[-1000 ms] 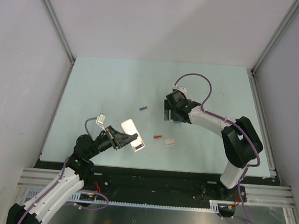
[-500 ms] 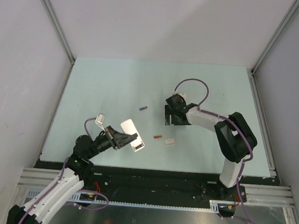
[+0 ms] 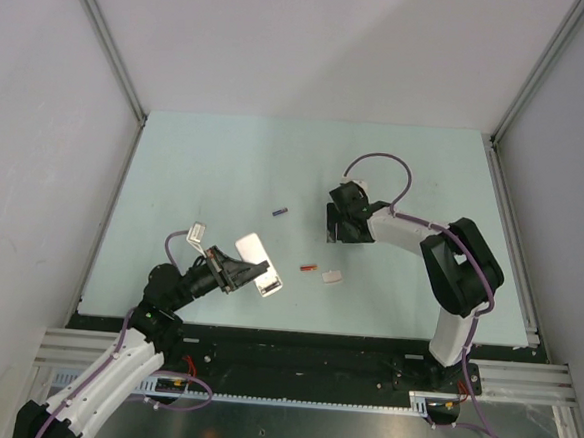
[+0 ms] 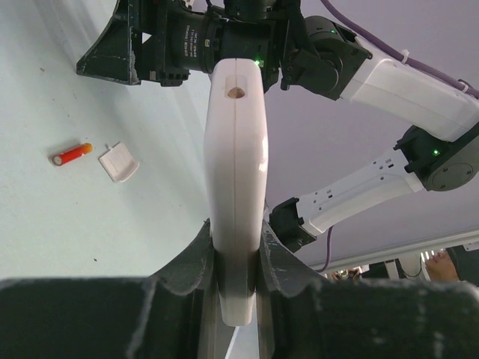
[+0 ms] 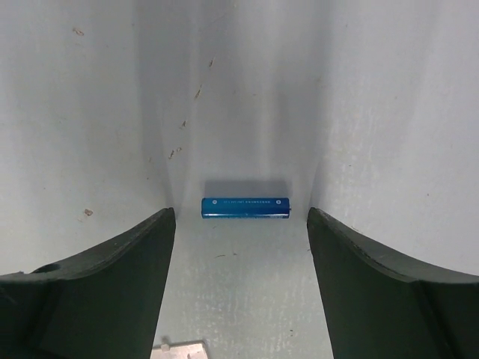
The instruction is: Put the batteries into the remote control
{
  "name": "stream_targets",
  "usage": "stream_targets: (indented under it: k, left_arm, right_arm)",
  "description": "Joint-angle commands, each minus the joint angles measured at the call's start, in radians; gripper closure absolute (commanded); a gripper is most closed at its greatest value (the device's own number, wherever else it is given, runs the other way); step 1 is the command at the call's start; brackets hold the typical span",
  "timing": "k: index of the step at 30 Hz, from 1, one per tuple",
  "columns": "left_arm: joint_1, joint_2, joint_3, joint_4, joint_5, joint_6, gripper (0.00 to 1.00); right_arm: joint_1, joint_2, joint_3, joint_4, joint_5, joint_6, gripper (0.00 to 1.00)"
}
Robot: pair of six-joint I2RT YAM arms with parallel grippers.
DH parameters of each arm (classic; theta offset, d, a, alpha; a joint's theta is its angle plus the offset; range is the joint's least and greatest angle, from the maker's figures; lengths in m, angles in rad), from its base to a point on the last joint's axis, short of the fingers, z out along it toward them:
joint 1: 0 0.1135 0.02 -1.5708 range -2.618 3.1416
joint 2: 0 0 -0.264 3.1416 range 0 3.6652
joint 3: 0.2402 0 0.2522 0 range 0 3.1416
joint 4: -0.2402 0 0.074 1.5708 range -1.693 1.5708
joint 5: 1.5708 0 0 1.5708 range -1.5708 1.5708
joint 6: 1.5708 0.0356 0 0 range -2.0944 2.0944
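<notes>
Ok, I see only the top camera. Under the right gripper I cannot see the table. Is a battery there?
Observer: Yes, a blue battery lies flat inside the open right gripper, touching neither of its fingers.
Operator: And the other arm, how is its hold?
Observer: The left gripper is shut on the two flat faces of the remote control, near the middle; the left wrist view shows its white edge.
</notes>
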Motion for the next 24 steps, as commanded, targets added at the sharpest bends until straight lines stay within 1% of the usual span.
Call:
stream_targets:
  k: [1,9,16,22,24]
  left_arm:
    - [-0.006,0.000,-0.039,0.023,-0.017,-0.008,1.00]
    - [-0.006,0.006,-0.039,0.022,-0.018,-0.003,1.00]
    - [-0.006,0.009,-0.039,0.023,-0.020,-0.005,1.00]
    - [-0.006,0.008,-0.039,0.022,-0.024,-0.006,1.00]
    - [-0.006,0.005,-0.039,0.022,-0.021,-0.008,1.00]
  right_arm:
    - [-0.013,0.018,-0.004,0.029,-0.024,-0.035,0.25]
    - [-0.041,0.024,-0.009,0.029,-0.079,-0.084,0.32]
    - [-0.051,0.034,-0.011,0.026,-0.116,-0.118,0.34]
    - [-0.038,0.036,-0.011,0.025,-0.112,-0.118,0.34]
    - [-0.033,0.039,-0.011,0.023,-0.112,-0.115,0.36]
